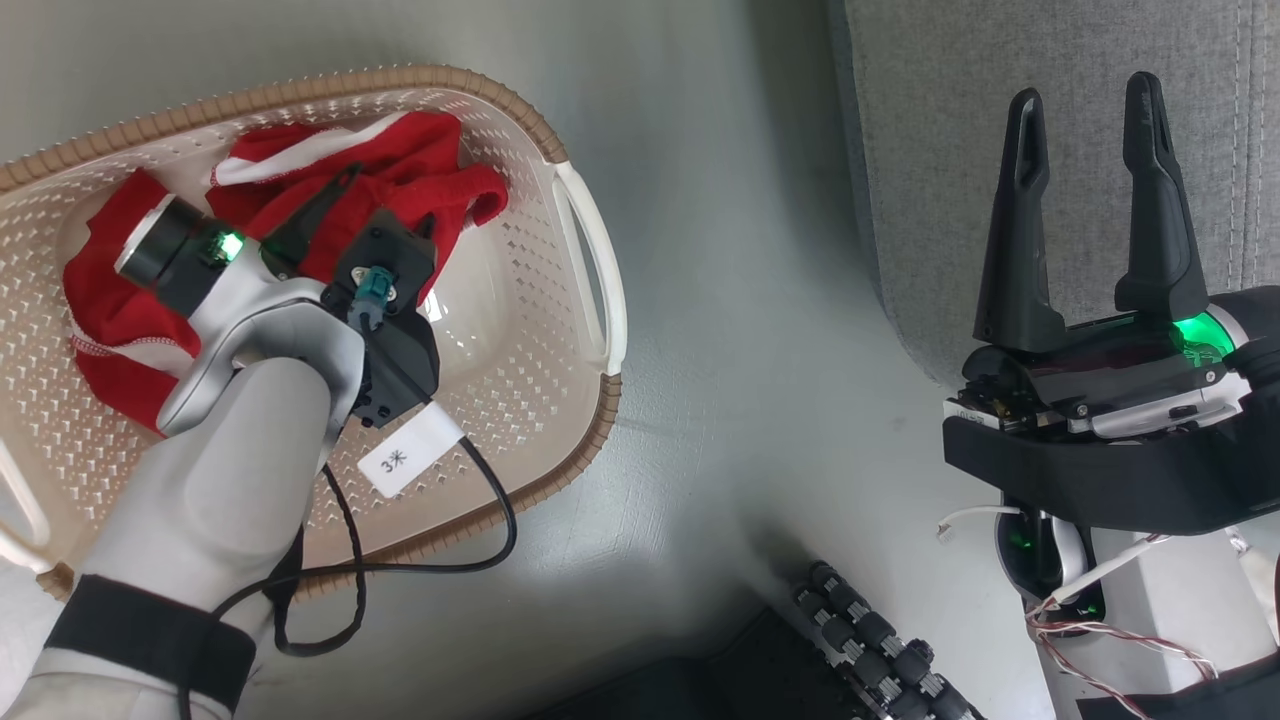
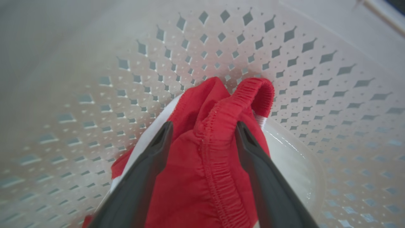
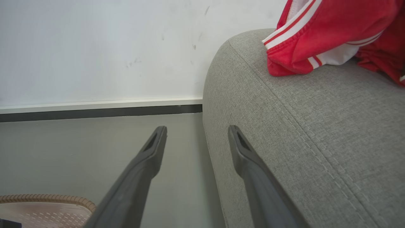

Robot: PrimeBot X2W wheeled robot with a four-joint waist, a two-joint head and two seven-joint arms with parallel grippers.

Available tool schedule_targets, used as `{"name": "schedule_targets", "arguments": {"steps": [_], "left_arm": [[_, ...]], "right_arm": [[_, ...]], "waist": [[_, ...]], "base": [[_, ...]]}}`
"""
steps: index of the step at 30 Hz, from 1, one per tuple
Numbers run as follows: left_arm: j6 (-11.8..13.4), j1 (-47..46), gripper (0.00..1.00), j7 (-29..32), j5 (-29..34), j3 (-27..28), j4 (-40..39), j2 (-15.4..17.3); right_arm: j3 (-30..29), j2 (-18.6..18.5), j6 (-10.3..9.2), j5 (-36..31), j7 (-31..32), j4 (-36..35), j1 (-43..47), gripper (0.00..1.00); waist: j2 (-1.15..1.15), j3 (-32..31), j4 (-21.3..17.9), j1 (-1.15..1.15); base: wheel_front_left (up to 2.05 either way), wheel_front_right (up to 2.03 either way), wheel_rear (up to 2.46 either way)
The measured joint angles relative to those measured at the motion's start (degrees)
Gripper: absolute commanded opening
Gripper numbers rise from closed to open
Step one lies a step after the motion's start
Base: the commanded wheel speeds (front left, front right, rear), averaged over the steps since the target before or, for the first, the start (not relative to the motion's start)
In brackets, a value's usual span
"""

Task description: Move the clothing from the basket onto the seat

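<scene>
The cream basket [image 1: 585, 430] with a brown rim stands on the floor at the left. Crumpled red clothing [image 1: 400, 160] with white trim lies inside it. My left gripper [image 1: 330, 200] reaches down into that pile. In the left wrist view the left gripper [image 2: 204, 126] is open, its fingers straddling a raised fold of red fabric [image 2: 218, 120] with an elastic band. My right gripper [image 1: 1085, 95] stands open over the edge of the grey seat [image 1: 940, 150]. In the right wrist view the right gripper [image 3: 197, 129] holds nothing, and a red garment [image 3: 332, 28] with white stripes lies further along the seat [image 3: 316, 126].
A black cable with a white tag [image 1: 410, 455] hangs from my left wrist over the basket's near rim. Grey floor [image 1: 740, 300] separates basket and seat. My base's black rollers [image 1: 880, 640] and loose wires [image 1: 1100, 620] sit near the bottom. A white wall [image 3: 95, 47] stands behind.
</scene>
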Motion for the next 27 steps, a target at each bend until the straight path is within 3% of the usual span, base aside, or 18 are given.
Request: {"name": "schedule_targets", "arguments": {"steps": [7, 8, 9, 12, 19, 27], "left_arm": [[1.3, -1.3, 1.00, -0.3, 1.0, -0.5, 3.6, -1.1], [1.4, -1.4, 0.93, -0.3, 1.0, -0.5, 4.2, -1.2], [1.6, -1.5, 0.56, -0.3, 1.0, -0.5, 4.6, -1.4], [2.0, -2.8, 0.00, -0.5, 1.0, -0.5, 5.8, -2.1], [2.1, -3.5, 0.00, -2.5, 0.5, 0.0, 7.6, -2.8], [1.7, -3.0, 0.00, -8.9, -5.2, 4.1, 7.0, -3.1]], "right_arm": [[0.3, 0.0, -0.35, 0.1, 0.0, 0.0, 0.1, 1.00], [0.3, 0.0, -0.35, 0.1, 0.0, 0.0, 0.1, 1.00], [0.3, 0.0, -0.40, 0.1, 0.0, 0.0, 0.1, 1.00], [0.4, 0.0, -0.77, 0.1, 0.0, 0.0, 0.2, 1.00], [0.6, 0.0, -0.86, 0.5, 0.0, 0.1, 0.1, 1.00], [2.0, 0.0, -1.12, 1.8, 0.0, 1.8, -1.5, 1.00]], "waist": [[0.00, 0.3, 0.1, 0.00], [0.00, 0.3, 0.1, 0.00], [0.00, 0.3, 0.1, 0.00], [0.00, 0.4, 0.2, 0.00], [0.00, 0.5, 0.4, 0.00], [0.00, -0.3, 0.4, 0.00]], "base": [[0.00, 0.00, 0.00], [0.00, 0.00, 0.00], [0.00, 0.00, 0.00], [0.00, 0.00, 0.00], [0.00, 0.00, 0.00], [0.00, 0.00, 0.00]]}}
